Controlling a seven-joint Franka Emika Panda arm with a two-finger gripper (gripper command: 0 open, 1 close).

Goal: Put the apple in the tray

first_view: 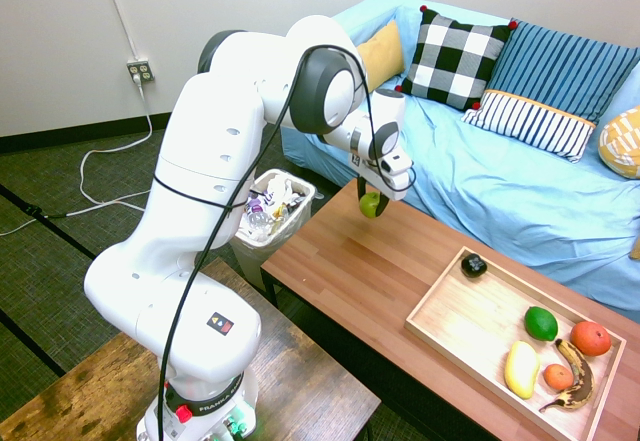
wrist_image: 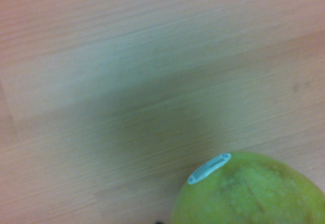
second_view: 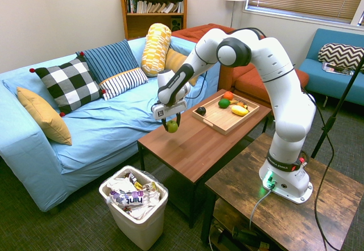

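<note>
One apple [first_view: 370,205], one hand [first_view: 373,197] gripping it, one tray [first_view: 440,302]

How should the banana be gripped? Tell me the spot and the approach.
Grip the banana around its middle from above, fingers across its width. It lies curved and slim in the tray, so the middle likely balances best. The orange sits snug inside the curve, so a finger there would have little room; shifting toward one end may help.

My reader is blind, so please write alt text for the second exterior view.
A robot gripper closes around a green apple at a wooden table's end; beyond, a pale tray holds fruit.
</note>
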